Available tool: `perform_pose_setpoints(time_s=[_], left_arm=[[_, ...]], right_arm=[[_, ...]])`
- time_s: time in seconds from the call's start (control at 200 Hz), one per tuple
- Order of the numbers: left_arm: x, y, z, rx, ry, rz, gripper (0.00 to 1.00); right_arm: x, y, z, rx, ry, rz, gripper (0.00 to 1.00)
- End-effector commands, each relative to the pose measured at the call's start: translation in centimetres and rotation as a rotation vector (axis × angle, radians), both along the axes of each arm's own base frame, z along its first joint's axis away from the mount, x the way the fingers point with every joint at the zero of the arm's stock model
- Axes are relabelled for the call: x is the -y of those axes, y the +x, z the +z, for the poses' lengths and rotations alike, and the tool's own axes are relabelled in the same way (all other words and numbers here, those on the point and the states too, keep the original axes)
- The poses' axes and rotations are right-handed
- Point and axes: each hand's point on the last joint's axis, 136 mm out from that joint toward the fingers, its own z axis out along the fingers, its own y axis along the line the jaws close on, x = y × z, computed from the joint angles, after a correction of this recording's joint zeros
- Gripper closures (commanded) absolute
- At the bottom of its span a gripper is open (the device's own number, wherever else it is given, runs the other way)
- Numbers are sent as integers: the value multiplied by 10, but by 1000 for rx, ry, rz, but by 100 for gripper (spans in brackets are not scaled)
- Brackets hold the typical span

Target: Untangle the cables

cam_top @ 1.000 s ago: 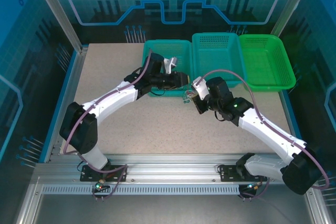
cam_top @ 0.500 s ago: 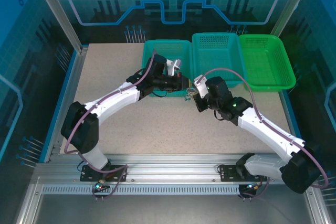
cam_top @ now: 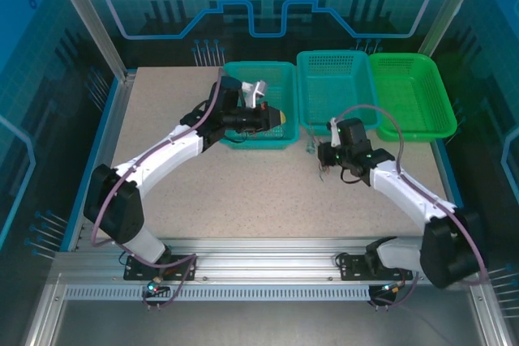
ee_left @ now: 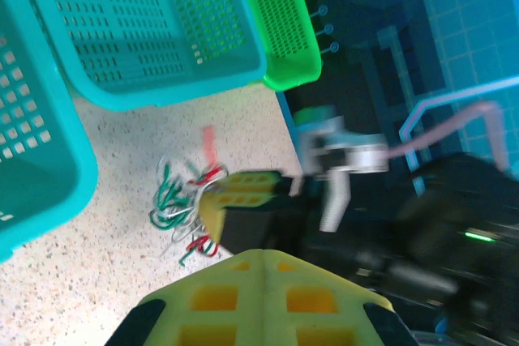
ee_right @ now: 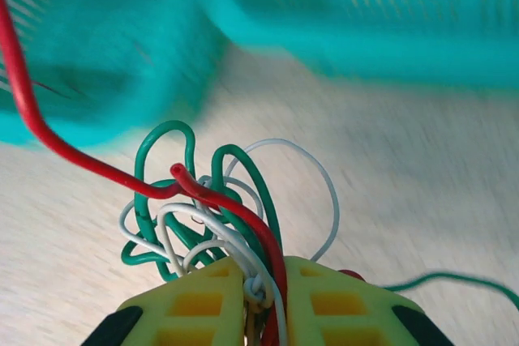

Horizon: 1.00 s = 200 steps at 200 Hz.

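The cables (ee_right: pixel 207 208) are a knotted bundle of thin red, green and white wires. My right gripper (ee_right: pixel 261 277) is shut on the knot, and loops fan out ahead of its yellow fingers. One red wire (ee_right: pixel 32 111) runs off up and to the left. From above, the bundle (cam_top: pixel 313 150) hangs just over the table in front of the middle basket, at the right gripper (cam_top: pixel 323 156). In the left wrist view the bundle (ee_left: pixel 182 200) sits beside the right gripper (ee_left: pixel 241 192). My left gripper (ee_left: pixel 263 255) is shut, pads together with nothing visible between them, over the left basket's front rim (cam_top: pixel 280 119).
Three baskets stand in a row at the back: a teal one (cam_top: pixel 243 79) on the left, a teal one (cam_top: pixel 334 79) in the middle and a green one (cam_top: pixel 409 95) on the right. The speckled table (cam_top: pixel 243 192) lies open in front of them.
The left gripper hardly moved, staying at the left basket's rim. The right gripper carried the bundle to the right.
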Motion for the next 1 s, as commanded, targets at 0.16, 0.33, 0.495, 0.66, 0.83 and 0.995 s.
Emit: perform_pose_setpoints(time_s=[0.16,0.33,0.495,0.66,0.83,0.995], left_arm=[[4,-6,14,35,-42,-16,100],[18,-14,-7,0,18,-24,66],[56,-29,-20,-17,36,-80,46],[74,-26,-44,3,118,-72,40],[87,-26,-52,-33,80,-105,50],[88,-27,-54,-31,84,-115,98]], right_arm=[[0,-41,-33,-201,21,6,93],[-14,-39,1,-53,99,88,95],[-28,-36,42,84,173,164,94],[-35,-36,61,125,215,190,94],[-42,-35,74,133,258,190,94],[-46,-35,76,138,278,191,94]])
